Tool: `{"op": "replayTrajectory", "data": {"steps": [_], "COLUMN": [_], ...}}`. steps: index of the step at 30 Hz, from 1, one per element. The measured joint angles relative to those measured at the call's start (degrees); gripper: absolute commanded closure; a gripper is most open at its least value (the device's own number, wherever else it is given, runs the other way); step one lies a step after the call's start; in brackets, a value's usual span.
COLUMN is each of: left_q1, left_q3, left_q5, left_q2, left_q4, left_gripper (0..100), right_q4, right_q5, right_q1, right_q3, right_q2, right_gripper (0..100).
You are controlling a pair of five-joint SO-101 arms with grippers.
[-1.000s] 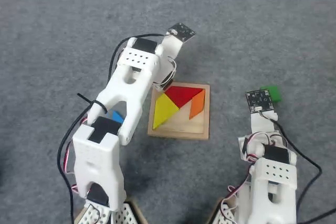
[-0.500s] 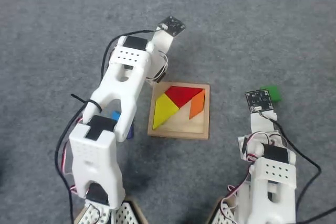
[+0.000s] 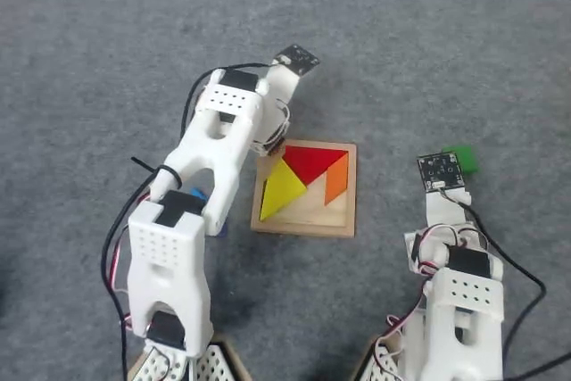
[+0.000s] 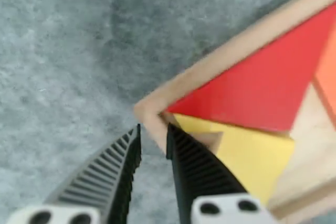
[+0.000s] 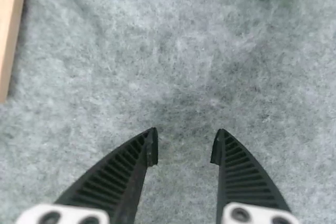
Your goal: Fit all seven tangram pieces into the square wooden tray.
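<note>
- Progress stands at roughly three of seven: the red triangle [image 3: 308, 162], the yellow triangle [image 3: 278, 189] and the orange piece [image 3: 335, 180] lie inside the tray [image 3: 303, 227], which sits mid-table
- Bare wood shows along the tray's 6 o'clock side and toward its 5 o'clock corner, so I judge four pieces are not yet seated
- The green piece [image 3: 462, 160] lies on the carpet well apart from the tray, at its 3 o'clock
- The blue piece [image 3: 198, 194] lies at the tray's 9 o'clock, partly under my left arm
- My left gripper [image 4: 153, 129] is at the tray's 11 o'clock corner, jaws drawn to a narrow slot with a small wood-coloured piece between them; I judge it held over the tray
- My right gripper [image 5: 184, 148] hangs wide apart and empty over bare carpet, the green piece at its 1 o'clock
</note>
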Motion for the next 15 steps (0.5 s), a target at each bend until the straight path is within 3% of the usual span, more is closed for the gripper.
{"op": "replayTrajectory", "data": {"steps": [9, 15], "left_q1": [5.89, 4.75], "left_q3": [-0.09, -0.09], "left_q5": [2.73, 3.34], "left_q2": [-1.76, -4.31], "left_q4": [3.96, 5.36], "left_gripper": [92, 92], "right_q4": [0.0, 0.0], "right_q5": [0.0, 0.0], "right_q1": [0.0, 0.09], "right_q3": [0.0, 0.0], "right_q2": [0.0, 0.0], "right_gripper": [80.5, 80.5]}}
